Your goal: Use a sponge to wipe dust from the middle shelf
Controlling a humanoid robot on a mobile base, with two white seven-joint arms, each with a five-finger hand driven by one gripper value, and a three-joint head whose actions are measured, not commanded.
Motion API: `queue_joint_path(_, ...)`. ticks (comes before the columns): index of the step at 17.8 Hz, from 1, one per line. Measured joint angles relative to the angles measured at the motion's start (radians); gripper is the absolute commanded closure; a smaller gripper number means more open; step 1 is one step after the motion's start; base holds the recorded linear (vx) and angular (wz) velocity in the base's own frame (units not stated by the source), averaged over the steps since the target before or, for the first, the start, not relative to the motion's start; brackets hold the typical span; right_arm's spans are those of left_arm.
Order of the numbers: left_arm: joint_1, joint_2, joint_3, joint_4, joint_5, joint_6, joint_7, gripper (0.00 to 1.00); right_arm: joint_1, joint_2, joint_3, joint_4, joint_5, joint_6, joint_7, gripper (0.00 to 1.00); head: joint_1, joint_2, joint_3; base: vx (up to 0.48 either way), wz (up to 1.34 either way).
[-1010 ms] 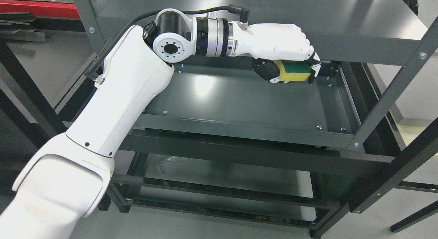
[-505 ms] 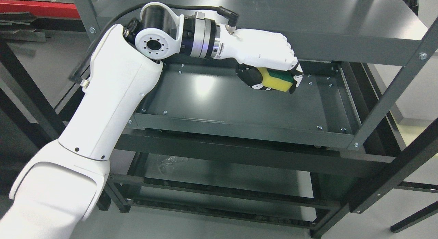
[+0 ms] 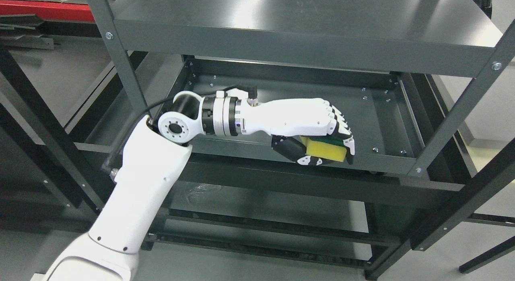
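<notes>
Your left hand (image 3: 312, 128) has its fingers (image 3: 342, 130) wrapped tight around the yellow and green sponge (image 3: 326, 149). The sponge sits at the front edge of the middle shelf (image 3: 249, 91), toward its right corner. Above is the top shelf (image 3: 305, 19).

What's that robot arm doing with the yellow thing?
The robot's left hand is gripping a yellow and green sponge inside a dark metal shelf unit. The hand reaches in from the left side, with the sponge at the front edge of the middle shelf, toward its right end. It looks like it is wiping that shelf. Whether the sponge touches the metal is hard to tell. No other hand shows.
</notes>
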Motion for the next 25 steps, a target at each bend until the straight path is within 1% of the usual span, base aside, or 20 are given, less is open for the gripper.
queue_joint_path(1, 0.048, -0.003, 0.017, -0.003, 0.019, -0.002, 0.079, 0.79, 0.000, 0.000, 0.000, 0.000, 0.000, 0.000, 0.000, 0.00, 0.0000, 0.000, 0.000, 0.000, 0.00)
queue_joint_path(2, 0.089, -0.005, 0.037, -0.006, 0.041, 0.017, 0.179, 0.79, 0.000, 0.000, 0.000, 0.000, 0.000, 0.000, 0.000, 0.00, 0.0000, 0.000, 0.000, 0.000, 0.00)
queue_joint_path(6, 0.246, -0.012, 0.110, -0.015, 0.102, 0.142, 0.497, 0.78, -0.001, 0.000, 0.000, 0.000, 0.000, 0.000, 0.000, 0.00, 0.0000, 0.000, 0.000, 0.000, 0.00)
queue_joint_path(10, 0.350, -0.016, 0.153, -0.022, 0.165, 0.289, 0.744, 0.76, 0.000, 0.000, 0.000, 0.000, 0.000, 0.000, 0.000, 0.00, 0.0000, 0.000, 0.000, 0.000, 0.00)
queue_joint_path(14, 0.409, -0.019, 0.159, -0.040, 0.231, 0.430, 0.928, 0.76, 0.000, 0.000, 0.000, 0.000, 0.000, 0.000, 0.000, 0.00, 0.0000, 0.000, 0.000, 0.000, 0.00)
queue_joint_path(18, 0.434, -0.021, 0.105, -0.062, 0.270, 0.490, 1.151, 0.80, 0.000, 0.000, 0.000, 0.000, 0.000, 0.000, 0.000, 0.00, 0.0000, 0.000, 0.000, 0.000, 0.00)
queue_joint_path(19, 0.438, -0.021, 0.087, -0.069, 0.277, 0.495, 1.187, 0.81, 0.000, 0.000, 0.000, 0.000, 0.000, 0.000, 0.000, 0.00, 0.0000, 0.000, 0.000, 0.000, 0.00)
queue_joint_path(21, 0.449, -0.022, 0.063, -0.084, 0.286, 0.512, 1.216, 0.81, 0.000, 0.000, 0.000, 0.000, 0.000, 0.000, 0.000, 0.00, 0.0000, 0.000, 0.000, 0.000, 0.00)
queue_joint_path(23, 0.468, -0.022, 0.055, -0.105, 0.291, 0.553, 1.215, 0.81, 0.000, 0.000, 0.000, 0.000, 0.000, 0.000, 0.000, 0.00, 0.0000, 0.000, 0.000, 0.000, 0.00)
queue_joint_path(25, 0.497, -0.023, 0.059, -0.133, 0.295, 0.594, 1.177, 0.81, 0.000, 0.000, 0.000, 0.000, 0.000, 0.000, 0.000, 0.00, 0.0000, 0.000, 0.000, 0.000, 0.00)
